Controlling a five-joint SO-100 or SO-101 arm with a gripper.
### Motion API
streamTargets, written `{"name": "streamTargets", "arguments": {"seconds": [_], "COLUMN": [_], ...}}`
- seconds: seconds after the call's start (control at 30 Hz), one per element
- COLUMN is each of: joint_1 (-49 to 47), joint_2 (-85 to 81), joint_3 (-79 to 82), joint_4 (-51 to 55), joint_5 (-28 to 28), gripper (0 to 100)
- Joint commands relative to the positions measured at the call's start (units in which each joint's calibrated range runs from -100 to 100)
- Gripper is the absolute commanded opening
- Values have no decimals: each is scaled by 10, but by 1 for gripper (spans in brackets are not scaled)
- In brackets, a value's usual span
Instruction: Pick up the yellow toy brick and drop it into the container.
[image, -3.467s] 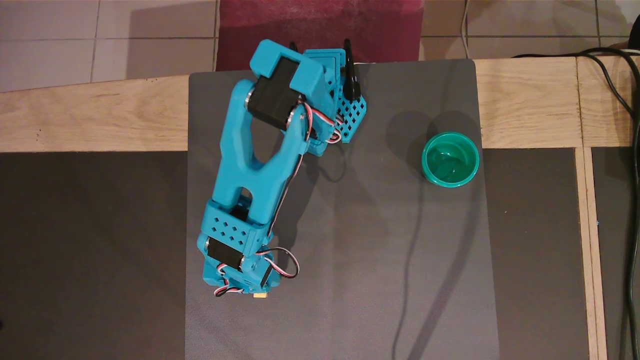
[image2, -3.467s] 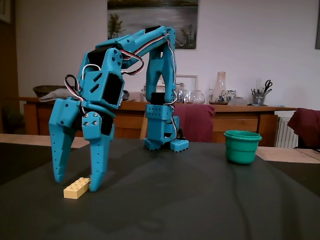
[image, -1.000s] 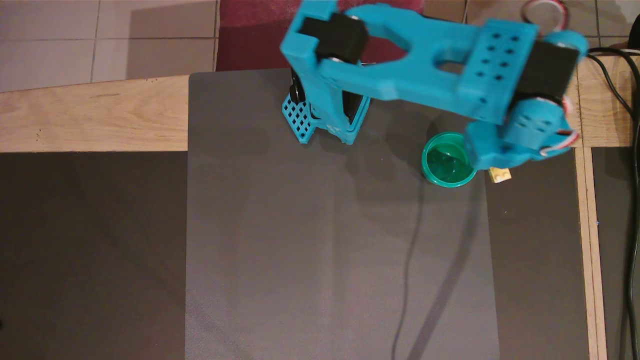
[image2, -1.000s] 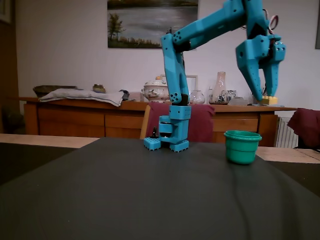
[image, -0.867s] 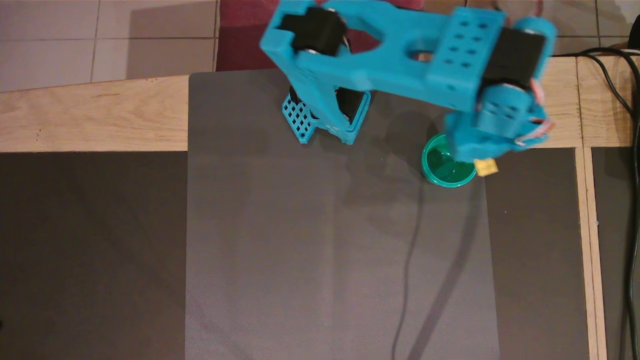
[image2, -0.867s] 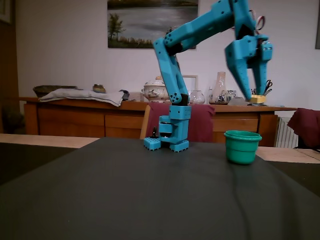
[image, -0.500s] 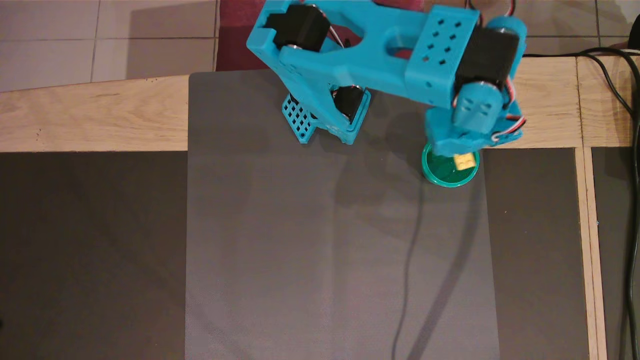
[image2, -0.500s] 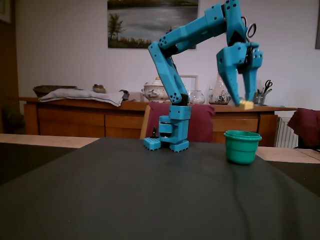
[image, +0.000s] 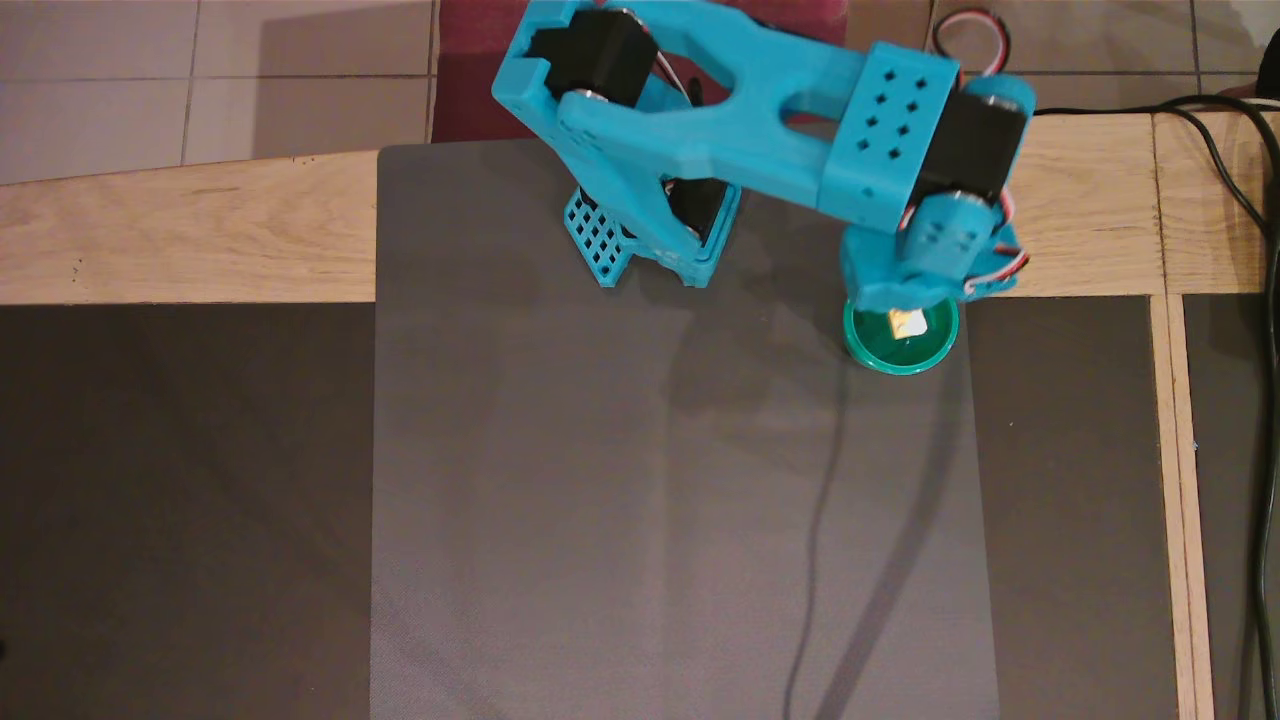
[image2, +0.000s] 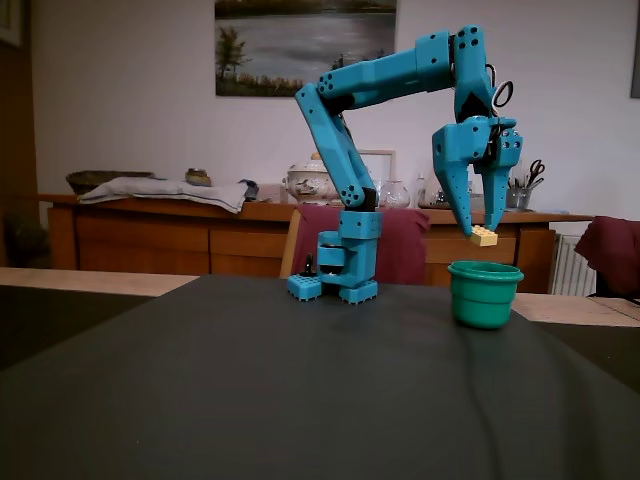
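Brick held above the cup

My gripper (image2: 483, 237) pinches the yellow toy brick (image2: 484, 236) at right of the fixed view, clear above the container (image2: 485, 293); overhead, the arm (image: 760, 120) hides that gap.

Yellow toy brick (image2: 484, 236) pinched between fingertips (image2: 470, 222), tilted; teal container (image2: 485, 294) upright just below fingertips.

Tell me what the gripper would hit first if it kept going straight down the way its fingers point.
Probably the green cup. The gripper points down, holding the yellow brick just above the rim, and from overhead the brick lies within the cup's rim. The brick would enter first.
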Motion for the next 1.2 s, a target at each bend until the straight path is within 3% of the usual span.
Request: {"name": "streamTargets", "arguments": {"seconds": [0.0,0.9,1.1,1.17], "joint_1": [-23,-28,-28,-28], "joint_2": [-9,-9,-9,-9], "joint_3": [3,8,9,9], "joint_4": [-12,-33,-32,-32], "joint_5": [-11,-10,-2,-3], "gripper": [0,1,18,17]}}
